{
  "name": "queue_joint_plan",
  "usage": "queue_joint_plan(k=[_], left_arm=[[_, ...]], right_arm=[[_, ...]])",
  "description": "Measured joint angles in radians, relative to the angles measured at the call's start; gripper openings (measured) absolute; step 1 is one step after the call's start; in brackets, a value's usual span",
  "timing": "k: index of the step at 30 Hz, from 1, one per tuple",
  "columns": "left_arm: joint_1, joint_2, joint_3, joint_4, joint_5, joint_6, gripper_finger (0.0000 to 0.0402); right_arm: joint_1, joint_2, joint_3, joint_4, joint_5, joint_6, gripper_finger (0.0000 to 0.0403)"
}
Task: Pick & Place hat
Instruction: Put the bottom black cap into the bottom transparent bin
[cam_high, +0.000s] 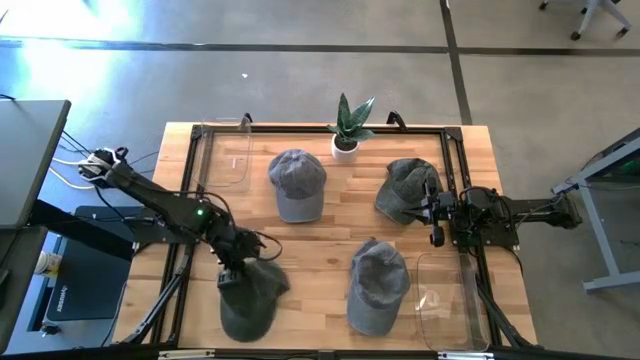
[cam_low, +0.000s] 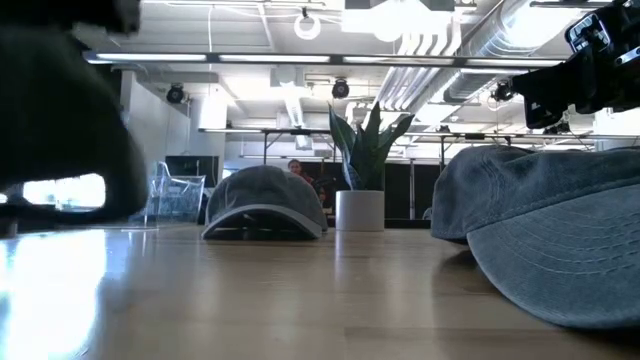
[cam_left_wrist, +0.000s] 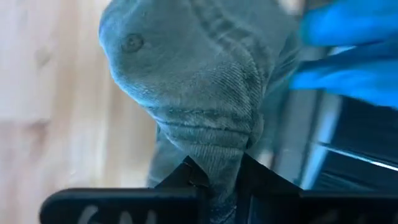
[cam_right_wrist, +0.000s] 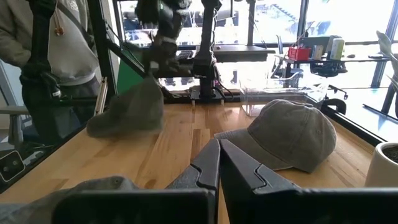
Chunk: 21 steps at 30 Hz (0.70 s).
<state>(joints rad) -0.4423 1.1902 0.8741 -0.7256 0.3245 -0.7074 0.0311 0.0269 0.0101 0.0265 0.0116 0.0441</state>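
Your left gripper (cam_high: 232, 268) pinches the hat (cam_high: 250, 293) by its fabric at the table's (cam_high: 320, 250) front-left corner. Your right gripper (cam_high: 437, 212) waits with fingers together beside another cap (cam_high: 405, 188).

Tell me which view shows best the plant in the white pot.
The high view: the whole plant shows, between two hats at the table's far edge. The low view shows it side-on, distant. The right wrist view catches only part of the pot and some leaves; the left wrist view shows nothing of it.

No lettering, label, brand or number can be read in any view
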Motion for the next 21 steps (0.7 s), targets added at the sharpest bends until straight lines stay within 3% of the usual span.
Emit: queue_joint_plan(k=[7,11,17,21], left_arm=[[-0.001,-0.027,0.188,-0.003,0.042,-0.044,0.0006],[-0.001,-0.029,0.260,-0.010,-0.041,-0.088,0.0003],[-0.001,-0.029,0.282,-0.014,-0.184,-0.185,0.0002],[0.004,-0.028,0.282,-0.012,-0.261,-0.206,0.0001]], right_arm=[[0.000,0.000,0.000,0.000,0.000,0.000,0.0007],[0.000,0.000,0.000,0.024,0.009,-0.045,0.0008],[0.000,0.002,0.000,0.224,0.026,-0.021,0.0006],[0.001,0.000,0.000,0.504,0.133,0.472,0.0002]])
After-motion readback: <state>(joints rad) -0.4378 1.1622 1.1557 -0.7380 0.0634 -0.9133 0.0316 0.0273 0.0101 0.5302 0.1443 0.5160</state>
